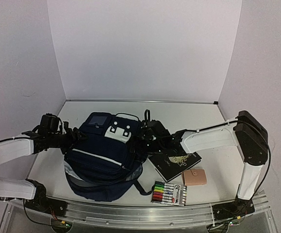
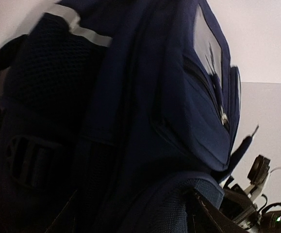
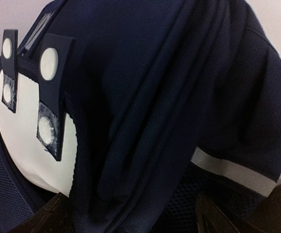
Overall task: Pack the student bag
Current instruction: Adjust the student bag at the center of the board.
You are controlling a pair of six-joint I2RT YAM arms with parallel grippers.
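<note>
Top external view: the student bag (image 1: 104, 155) lies on the worktop (image 1: 193, 116) between the left gripper (image 1: 71, 136) and the right gripper (image 1: 147, 132), and its inside is hidden. Up close, the right gripper's fingers (image 3: 223, 218) stand wide apart with navy cloth bulging between them. Both fingers of the left gripper show, standing wide apart with navy cloth between them. Nearward of the right gripper lie a black notebook (image 1: 175, 162) with an unreadable gold emblem, a marker pack (image 1: 170, 193) and a pink wallet (image 1: 196, 177).
</note>
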